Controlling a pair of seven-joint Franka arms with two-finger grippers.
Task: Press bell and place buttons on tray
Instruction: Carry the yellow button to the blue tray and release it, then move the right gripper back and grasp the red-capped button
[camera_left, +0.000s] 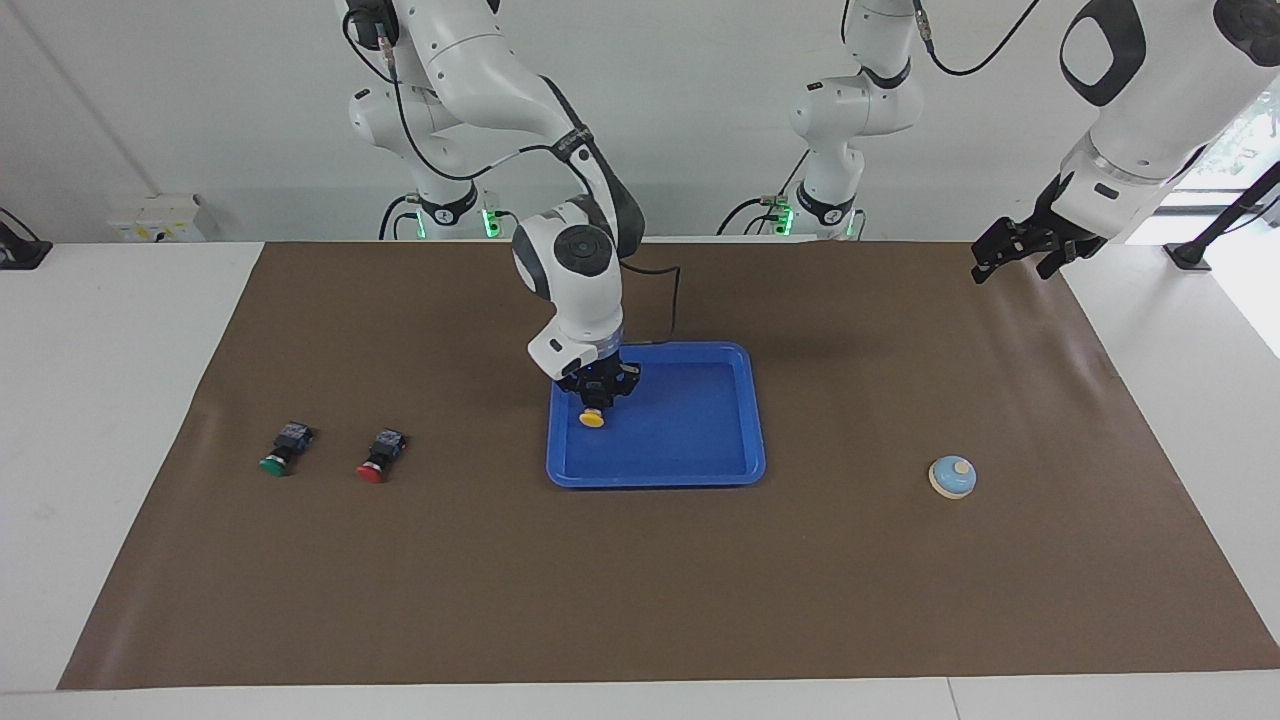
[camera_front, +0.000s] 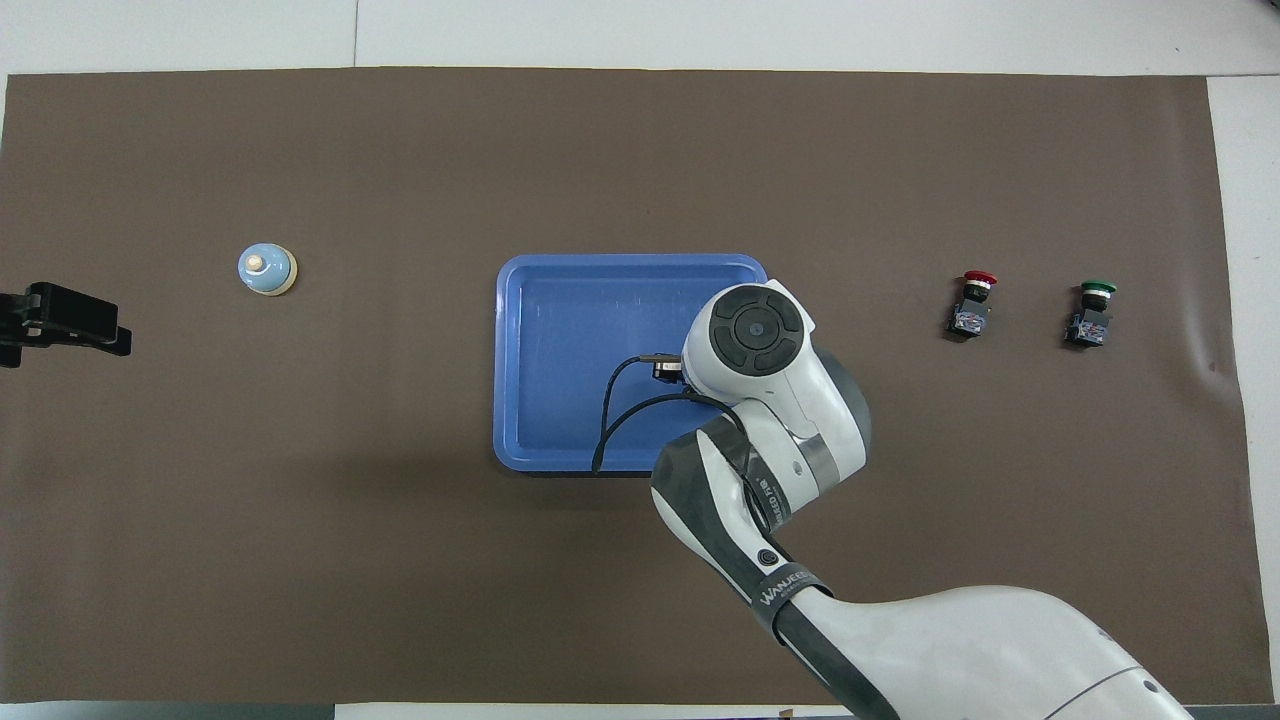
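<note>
My right gripper (camera_left: 596, 398) was clamped on the yellow button (camera_left: 592, 419), holding it on its side over the tray (camera_left: 700, 440), above the part of the tray floor toward the right arm's end and nearer to the robots. From the facing camera I could not tell whether the cap was touching the tray floor. From overhead the right arm's wrist covered both the gripper and the button, so I saw neither there.

The tray (camera_front: 560, 350) sat in the middle of the brown mat (camera_left: 640, 580). Nothing else lay on its bare floor.

Out toward the right arm's end of the table, well apart from the tray, the red button (camera_left: 379, 455) lay on its side on the mat, its cap pointing away from the robots. The green button (camera_left: 284, 448) lay just past it, closer to that end, turned the same way.

Toward the left arm's end, the bell (camera_left: 952, 477) stood upright on the mat, well apart from the tray and about as far from the robots as the two loose buttons.

My left gripper (camera_left: 1020, 250) waited in the air over the middle of the mat's edge at the left arm's end, its fingers apart and holding nothing; overhead it (camera_front: 60, 325) showed only at the frame's edge.
</note>
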